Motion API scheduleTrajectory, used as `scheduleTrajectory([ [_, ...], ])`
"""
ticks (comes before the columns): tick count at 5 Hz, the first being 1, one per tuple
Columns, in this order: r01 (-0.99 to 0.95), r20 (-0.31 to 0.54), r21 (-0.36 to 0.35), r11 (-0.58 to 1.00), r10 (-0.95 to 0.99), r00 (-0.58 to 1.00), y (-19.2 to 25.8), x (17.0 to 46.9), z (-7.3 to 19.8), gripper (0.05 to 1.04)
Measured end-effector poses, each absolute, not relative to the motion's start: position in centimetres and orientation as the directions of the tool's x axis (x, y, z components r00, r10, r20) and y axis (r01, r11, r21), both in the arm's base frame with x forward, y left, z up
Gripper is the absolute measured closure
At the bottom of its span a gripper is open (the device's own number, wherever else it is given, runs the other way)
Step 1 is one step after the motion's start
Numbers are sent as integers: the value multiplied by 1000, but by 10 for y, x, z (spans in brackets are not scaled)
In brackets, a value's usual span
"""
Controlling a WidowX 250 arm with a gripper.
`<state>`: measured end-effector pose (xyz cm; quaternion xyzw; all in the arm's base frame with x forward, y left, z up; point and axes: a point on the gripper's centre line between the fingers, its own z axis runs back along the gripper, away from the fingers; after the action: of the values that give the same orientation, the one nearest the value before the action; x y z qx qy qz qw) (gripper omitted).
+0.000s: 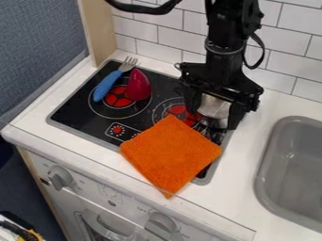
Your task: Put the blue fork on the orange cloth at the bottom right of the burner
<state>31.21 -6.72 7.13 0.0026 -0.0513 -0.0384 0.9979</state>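
Observation:
The black gripper (214, 117) hangs over the back right of the stove, its two fingers apart, with a silver metal object between or just behind them; contact cannot be told. The blue fork (108, 85) lies at the back left of the black stovetop, its blue handle toward the front and metal tines toward the back edge. An orange cloth (170, 155) is spread over the front right of the stovetop, one corner reaching the counter's front edge. The right burner (179, 112) shows red behind the cloth, partly covered by it.
A dark red cone-shaped object (138, 85) stands right beside the fork on the left burner. The silver metal object (214, 107) is at the stove's right side. A grey sink (267, 162) lies to the right, a tiled wall behind, and a wooden panel (99, 30) at back left.

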Motion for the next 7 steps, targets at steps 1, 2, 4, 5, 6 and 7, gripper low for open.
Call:
scheduleTrajectory([
  [1,79,70,13,997,-80,994,-67,309,61,83],
  [2,52,60,12,999,-52,997,-43,306,55,83],
  [4,-55,122,105,993,42,992,52,296,91,83],
  [5,-122,117,126,984,108,987,102,283,93,83],
  [6,-175,110,101,979,164,980,143,284,83,83],
  [7,-217,108,66,974,209,972,163,297,64,83],
])
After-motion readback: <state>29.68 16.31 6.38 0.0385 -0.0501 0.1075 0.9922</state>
